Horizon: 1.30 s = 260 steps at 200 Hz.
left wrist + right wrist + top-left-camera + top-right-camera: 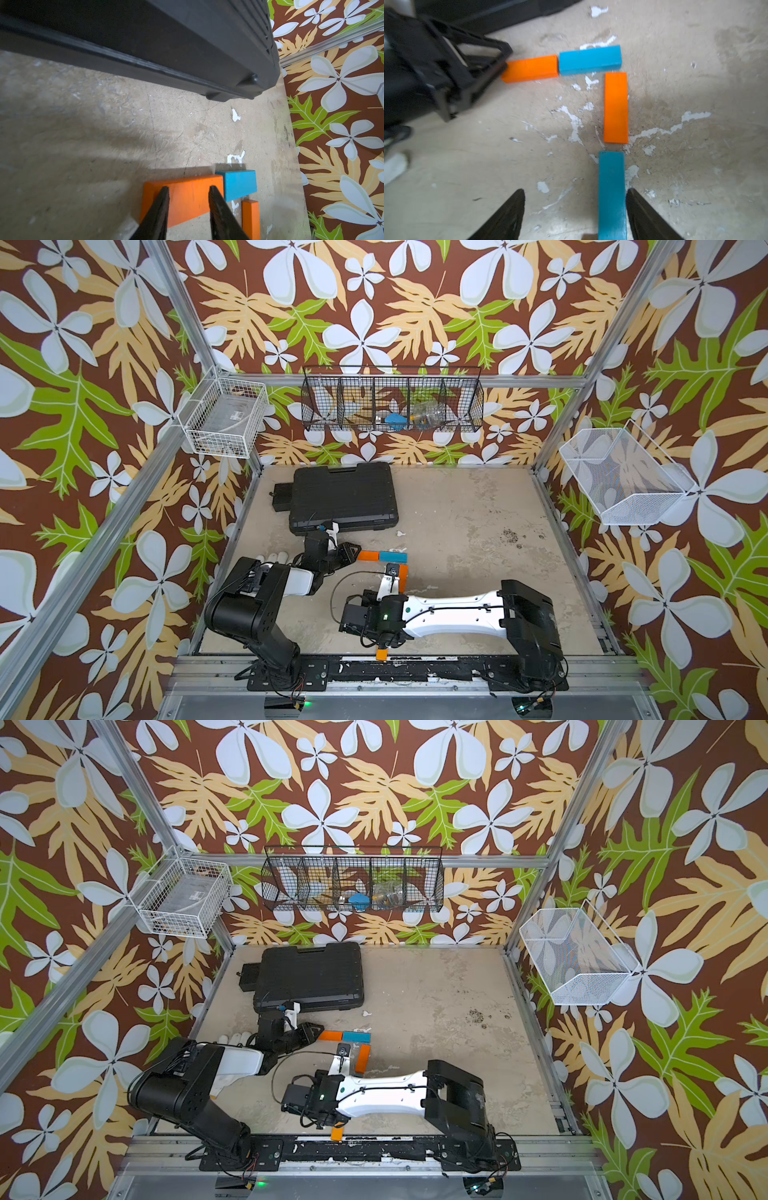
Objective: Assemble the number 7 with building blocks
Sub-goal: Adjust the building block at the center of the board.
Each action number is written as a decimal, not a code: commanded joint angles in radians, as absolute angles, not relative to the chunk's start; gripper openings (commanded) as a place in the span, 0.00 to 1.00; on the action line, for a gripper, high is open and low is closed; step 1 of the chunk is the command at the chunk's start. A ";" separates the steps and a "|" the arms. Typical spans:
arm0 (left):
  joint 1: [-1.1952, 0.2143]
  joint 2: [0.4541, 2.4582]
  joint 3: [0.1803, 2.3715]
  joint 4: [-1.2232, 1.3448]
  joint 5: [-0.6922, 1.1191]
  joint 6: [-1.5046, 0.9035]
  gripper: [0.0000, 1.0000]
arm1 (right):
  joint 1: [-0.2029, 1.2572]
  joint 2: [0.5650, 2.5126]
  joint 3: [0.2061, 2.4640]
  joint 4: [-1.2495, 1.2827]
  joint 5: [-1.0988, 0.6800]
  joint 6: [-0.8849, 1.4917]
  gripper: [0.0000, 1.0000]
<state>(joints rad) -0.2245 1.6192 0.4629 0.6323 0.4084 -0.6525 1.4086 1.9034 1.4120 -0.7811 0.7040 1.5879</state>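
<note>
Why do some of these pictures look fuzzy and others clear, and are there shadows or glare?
Right wrist view: the left gripper is smeared, while the building blocks stay fairly crisp. Left wrist view: the black case up close is soft, and long shadows streak the floor. Both top views: sharp and evenly lit, no strong glare.

Three orange bars [530, 69] [616, 108] [381, 654], two blue bars [590, 60] [612, 193]
</note>
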 commanded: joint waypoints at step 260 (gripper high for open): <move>-0.210 1.617 0.449 0.652 0.402 -0.665 0.36 | 1.600 1.985 1.212 -0.608 0.491 1.745 0.62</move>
<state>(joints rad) -0.2123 1.6112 0.4461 0.6479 0.3962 -0.6598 1.5974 1.9823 1.2213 -0.6491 0.5579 1.7237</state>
